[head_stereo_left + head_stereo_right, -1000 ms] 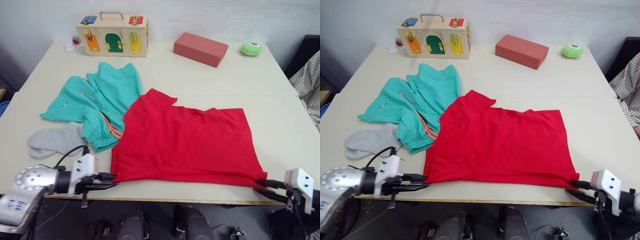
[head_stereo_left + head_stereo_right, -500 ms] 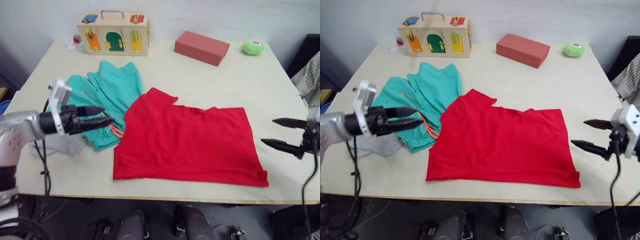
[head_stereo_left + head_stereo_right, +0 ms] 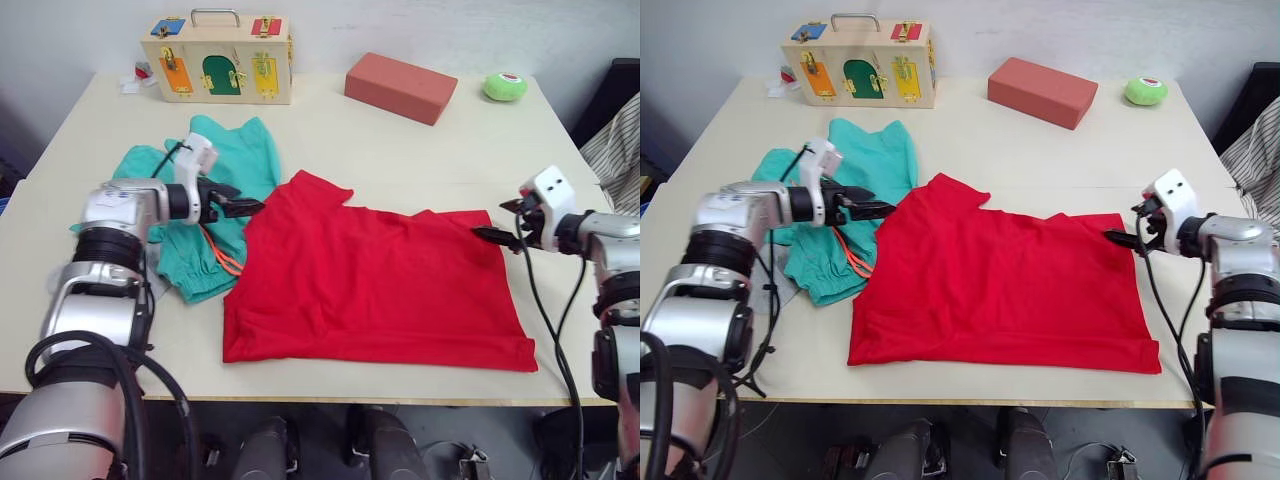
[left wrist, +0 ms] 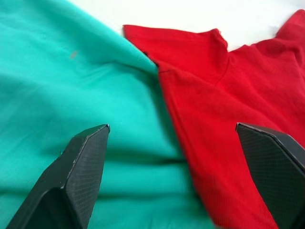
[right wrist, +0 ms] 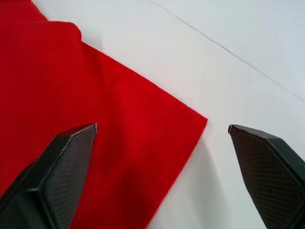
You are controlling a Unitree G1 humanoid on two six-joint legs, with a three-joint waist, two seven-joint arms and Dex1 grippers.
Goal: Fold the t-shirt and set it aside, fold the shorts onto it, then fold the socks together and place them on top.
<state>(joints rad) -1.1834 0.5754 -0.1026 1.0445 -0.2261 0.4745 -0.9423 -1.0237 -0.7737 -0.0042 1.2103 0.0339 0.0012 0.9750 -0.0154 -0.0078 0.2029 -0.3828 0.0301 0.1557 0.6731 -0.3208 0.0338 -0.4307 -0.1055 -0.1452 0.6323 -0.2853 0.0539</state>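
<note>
The beige surface [image 3: 420, 150] carried the t-shirt [image 3: 380, 280], shorts [image 3: 215, 180], a latch box [image 3: 218, 57]; both pincers [image 4: 171, 143] [image 5: 162, 138] gaped.

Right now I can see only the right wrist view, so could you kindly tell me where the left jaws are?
Observer: The left jaws stand open over the line where the shorts meet the t-shirt.
Operator: Thank you. How does the shirt lie?
Observer: Flat on the table, with one sleeve pointing toward the far edge.
Operator: And what sits beyond it?
Observer: A wooden latch box, a red block and a green ball along the far edge.
</note>
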